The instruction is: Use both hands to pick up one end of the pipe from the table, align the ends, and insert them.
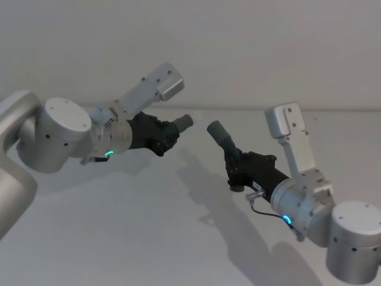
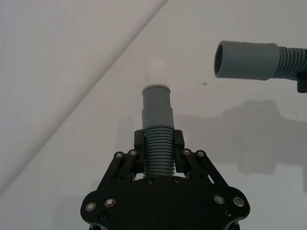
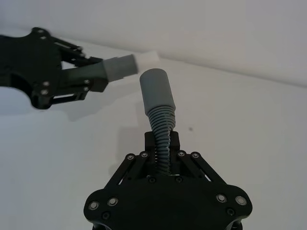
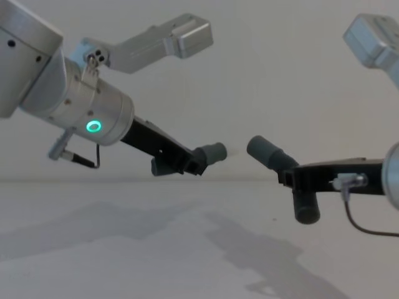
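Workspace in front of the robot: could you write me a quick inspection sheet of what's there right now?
Surface: white table, with the arms' shadows on it.
Job's things: straight pipe piece with white tip and bent pipe piece, both held above the table; ends facing each other, apart, not joined.
Clutter: nothing seen.
Grippers: left pincer shut on the straight piece's ribs; right pincer shut on the bent piece's ribs.
Cables: left wrist cable and right wrist cable, both thin, away from the pipe ends.
Surroundings: plain pale wall.
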